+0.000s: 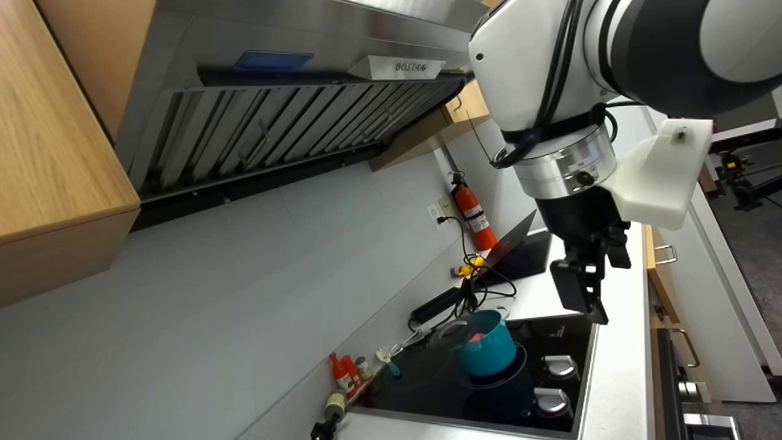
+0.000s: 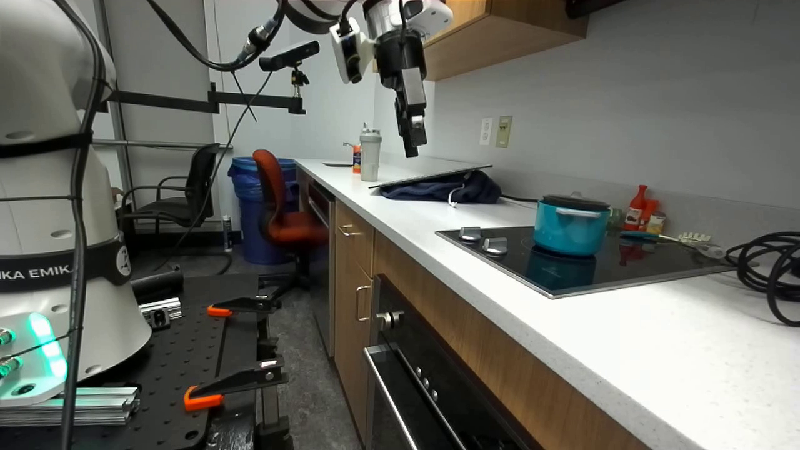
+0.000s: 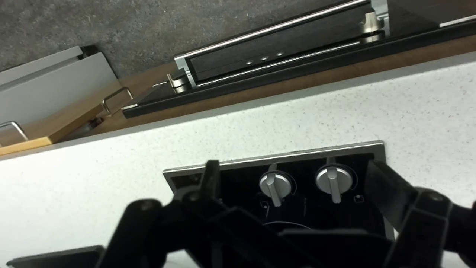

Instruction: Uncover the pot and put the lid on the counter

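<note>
The small teal pot (image 1: 490, 351) stands on the black cooktop (image 1: 421, 388); it also shows in an exterior view (image 2: 572, 230). Its dark glass lid (image 1: 451, 335) overlaps the pot's rim and looks off-centre or tilted, with part of the pot's inside and something red showing. In an exterior view the lid (image 2: 575, 202) sits on top of the pot. My gripper (image 1: 605, 287) is empty, high in the air and apart from the pot; it also shows at the top (image 2: 414, 144). In the wrist view its fingers (image 3: 293, 167) are wide apart. The white counter (image 3: 260, 128) edges the cooktop. The pot is not visible in the wrist view.
A laptop (image 2: 437, 177) lies on dark cloth on the counter. Red bottles (image 1: 343, 374) and utensils (image 1: 391, 354) lie by the wall. A power strip (image 1: 437, 307) and cables (image 2: 772, 269) are near the cooktop. A range hood (image 1: 275, 122) hangs above.
</note>
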